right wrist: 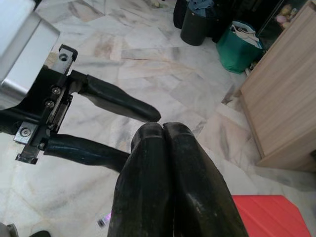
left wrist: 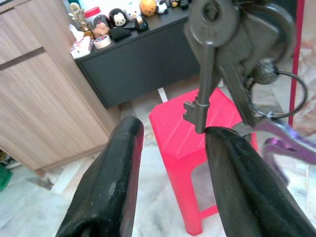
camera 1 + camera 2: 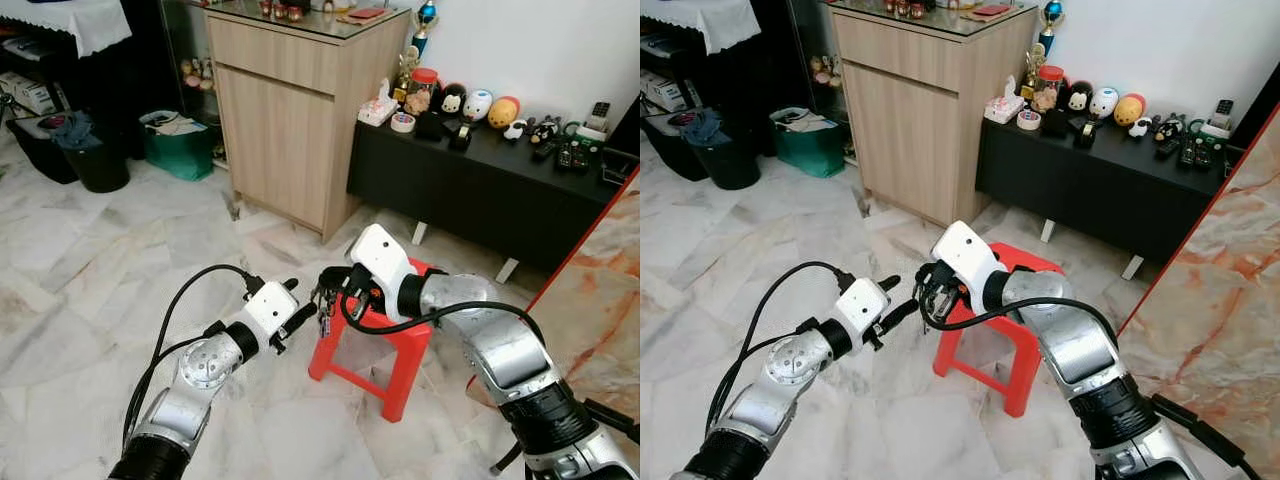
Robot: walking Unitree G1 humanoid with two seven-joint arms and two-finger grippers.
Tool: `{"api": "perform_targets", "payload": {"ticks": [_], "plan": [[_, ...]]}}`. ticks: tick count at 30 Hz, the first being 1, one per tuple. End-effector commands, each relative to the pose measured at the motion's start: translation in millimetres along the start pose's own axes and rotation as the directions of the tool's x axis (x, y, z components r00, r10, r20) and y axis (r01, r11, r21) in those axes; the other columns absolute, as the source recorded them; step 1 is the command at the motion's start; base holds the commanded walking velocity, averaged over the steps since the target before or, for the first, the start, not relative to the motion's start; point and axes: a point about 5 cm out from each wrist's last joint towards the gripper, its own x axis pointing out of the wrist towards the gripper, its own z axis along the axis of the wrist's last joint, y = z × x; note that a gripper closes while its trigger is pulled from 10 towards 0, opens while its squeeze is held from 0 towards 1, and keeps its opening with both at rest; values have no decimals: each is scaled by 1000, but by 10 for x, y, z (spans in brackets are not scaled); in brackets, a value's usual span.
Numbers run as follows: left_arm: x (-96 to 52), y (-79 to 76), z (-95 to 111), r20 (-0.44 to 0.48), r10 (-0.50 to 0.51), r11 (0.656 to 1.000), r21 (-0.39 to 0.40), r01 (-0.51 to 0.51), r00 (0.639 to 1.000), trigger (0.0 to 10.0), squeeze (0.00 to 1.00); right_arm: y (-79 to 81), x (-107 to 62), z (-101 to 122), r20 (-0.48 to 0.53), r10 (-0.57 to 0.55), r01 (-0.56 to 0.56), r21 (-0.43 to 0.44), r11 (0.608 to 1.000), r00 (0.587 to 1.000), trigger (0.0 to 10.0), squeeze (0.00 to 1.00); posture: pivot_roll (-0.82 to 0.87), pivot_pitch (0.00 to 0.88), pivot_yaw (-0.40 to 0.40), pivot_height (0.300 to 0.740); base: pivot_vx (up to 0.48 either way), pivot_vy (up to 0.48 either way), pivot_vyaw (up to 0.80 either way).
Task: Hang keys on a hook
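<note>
Right gripper (image 3: pixel 325 290) at frame centre, fingers pressed together on keys (image 3: pixel 324 318); bunch dangles below fingertips, over left edge of red stool (image 3: pixel 385 330). Left gripper (image 3: pixel 292 318) just left of bunch, fingers parted, empty. Left wrist view close up: one large dark key (image 2: pixel 203 74) hangs between two spread fingers (image 2: pixel 111 182), its tip touching one of them, ring and more keys behind; exact count unclear. Right wrist view: two closed fingers (image 1: pixel 170 187), left gripper's parted pair beyond over marble floor (image 1: pixel 148 69). Wooden cabinet (image 3: pixel 290 110) upper centre, dark worktop (image 3: pixel 480 190) with figurines upper right.
</note>
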Motion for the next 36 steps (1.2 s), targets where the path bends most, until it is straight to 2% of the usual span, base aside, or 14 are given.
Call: {"api": "perform_targets", "payload": {"ticks": [1,8,21,22,23,24,32,33,36], "plan": [[27,39,-2,-3,23,1000,2,-23,1000,10000,0,42,-11,75,22,18,-17,-21,1000,1000,10000,0,67,0,-97,740,0,0,0],[70,61,1,-1,50,999,5,-50,999,10000,0,67,-9,79,23,27,-27,-19,999,999,10000,0,67,0,-97,740,0,0,0],[118,38,42,32,31,999,-20,-31,999,10000,0,101,8,70,19,38,-38,-18,999,999,10000,0,66,0,-97,740,0,0,0],[119,34,41,31,27,999,-20,-26,999,10000,59,96,8,65,17,36,-35,-18,999,999,10000,0,66,0,-97,740,0,0,0],[118,30,38,31,24,999,-23,-23,999,10000,212,93,8,61,15,34,-34,-17,999,999,10000,0,66,0,-97,740,0,0,0],[117,28,36,31,23,999,-26,-23,999,10000,1000,90,7,58,14,33,-32,-18,999,999,10000,0,66,0,-97,740,0,0,0],[103,26,39,37,20,999,-29,-19,999,10000,1000,79,5,47,9,26,-26,-19,999,1000,10000,0,67,0,-96,740,0,0,0],[89,24,37,34,5,1000,-28,-4,999,10000,0,68,6,33,5,21,-20,-17,1000,1000,10000,0,67,0,-96,740,0,0,0],[69,31,30,31,4,1000,-22,-3,1000,10000,0,62,9,17,-1,16,-16,-17,1000,1000,10000,0,69,0,-98,740,0,0,0]]}}
